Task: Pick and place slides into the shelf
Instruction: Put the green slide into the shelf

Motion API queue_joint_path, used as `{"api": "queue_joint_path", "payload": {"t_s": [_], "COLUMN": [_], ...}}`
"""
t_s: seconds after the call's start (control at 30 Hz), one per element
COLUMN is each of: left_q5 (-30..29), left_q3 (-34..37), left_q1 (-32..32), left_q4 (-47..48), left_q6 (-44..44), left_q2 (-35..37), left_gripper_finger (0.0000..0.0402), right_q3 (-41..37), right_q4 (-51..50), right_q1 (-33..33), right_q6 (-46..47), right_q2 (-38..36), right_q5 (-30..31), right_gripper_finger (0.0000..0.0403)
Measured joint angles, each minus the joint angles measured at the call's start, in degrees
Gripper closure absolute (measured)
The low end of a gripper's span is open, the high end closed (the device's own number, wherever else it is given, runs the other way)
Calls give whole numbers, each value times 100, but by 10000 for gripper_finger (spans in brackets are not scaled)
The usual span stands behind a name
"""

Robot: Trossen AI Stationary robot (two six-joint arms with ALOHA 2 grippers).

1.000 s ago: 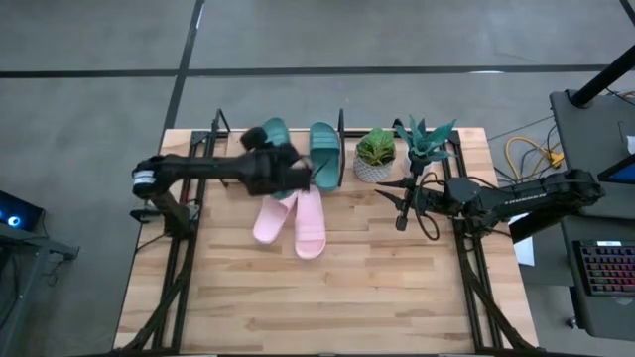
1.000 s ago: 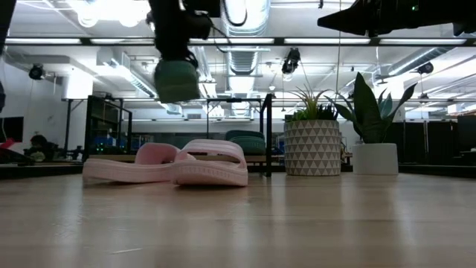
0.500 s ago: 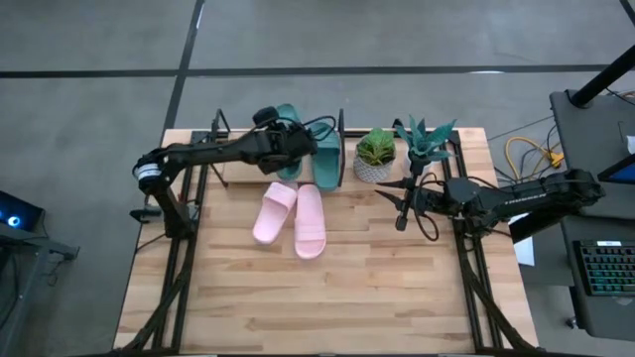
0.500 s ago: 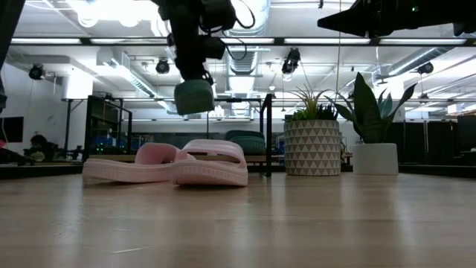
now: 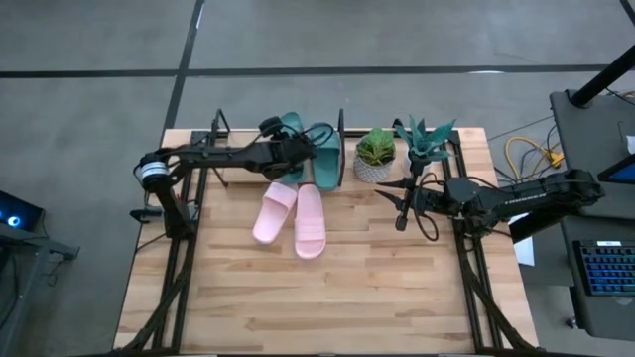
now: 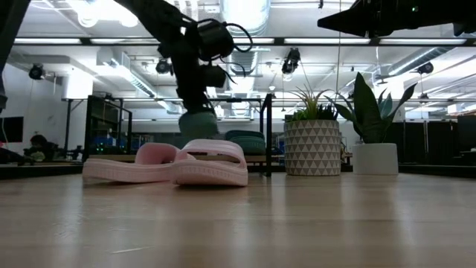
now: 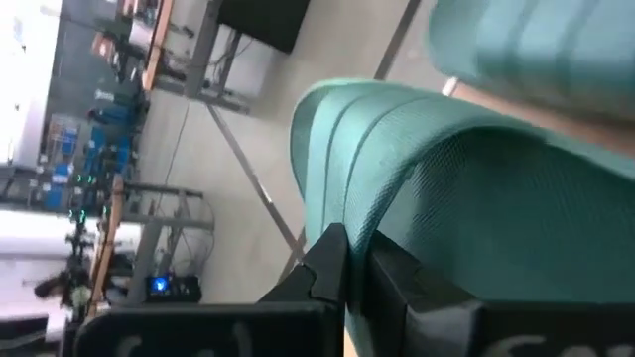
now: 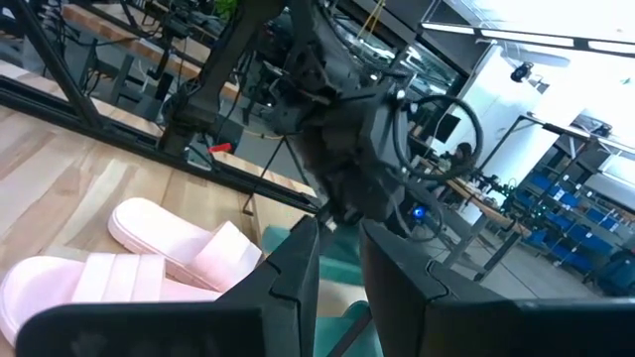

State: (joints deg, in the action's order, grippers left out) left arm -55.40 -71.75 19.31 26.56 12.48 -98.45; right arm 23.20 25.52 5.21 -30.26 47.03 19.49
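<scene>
My left gripper (image 5: 290,151) is shut on a teal slide (image 5: 292,127) over the shelf (image 5: 218,127) at the table's far edge; in the low view the slide (image 6: 198,123) hangs below the gripper (image 6: 199,89). A second teal slide (image 5: 325,155) lies on the shelf to its right. Two pale pink slides (image 5: 275,211) (image 5: 310,221) lie sole down on the table in front of the shelf. My right gripper (image 5: 401,213) hovers empty near the plants, its fingers (image 8: 298,268) a narrow gap apart. My left gripper pinches the edge of the teal slide's broad ribbed strap (image 7: 369,230) between its two fingers (image 7: 329,260). The fingers come from the table's left, slanting down. The slide hangs tilted below them; the pink slides hide its lower end, so I cannot tell whether it touches the shelf.
Two potted plants (image 5: 375,154) (image 5: 427,141) stand on the table to the right of the shelf's black post (image 5: 342,124). The near half of the wooden table (image 5: 327,307) is bare. Black arm frames (image 5: 179,268) run along both sides.
My left gripper has carried the teal slide toward the far edge and down, from high above the pink slides to low over the shelf beside the other teal slide. It stays shut on the slide.
</scene>
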Motion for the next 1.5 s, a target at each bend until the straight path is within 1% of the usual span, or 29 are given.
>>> {"api": "queue_joint_path", "payload": {"t_s": [0.1,0.2,0.27,0.63,0.87,1.13,1.2,1.3,1.4,1.5], "left_q5": [-6,-22,-66,-120,-143,255,392,723,956,1043], "left_q3": [100,112,75,-102,-164,-194,-194,-219,-275,-346], "left_q1": [29,63,74,197,201,201,201,202,205,197], "left_q4": [-224,-250,-461,-463,-532,-545,-553,-544,-510,-504], "left_q6": [147,67,56,186,145,147,149,162,162,162], "left_q2": [-44,-88,-174,-818,-921,-940,-940,-940,-936,-936], "left_gripper_finger": [401,401,401,401,401,401,395,375,348,314], "right_q3": [0,0,0,0,0,0,0,0,0,0], "right_q4": [1,5,0,2,4,4,4,4,4,4], "right_q1": [0,0,0,0,0,0,0,0,0,0], "right_q6": [1,-10,-28,-42,-42,-42,-42,-42,-42,-42], "right_q2": [0,-2,0,0,-2,-2,-1,-2,-2,-2], "right_q5": [0,0,0,0,0,0,0,0,0,0], "right_gripper_finger": [335,335,335,335,335,335,335,335,335,335]}}
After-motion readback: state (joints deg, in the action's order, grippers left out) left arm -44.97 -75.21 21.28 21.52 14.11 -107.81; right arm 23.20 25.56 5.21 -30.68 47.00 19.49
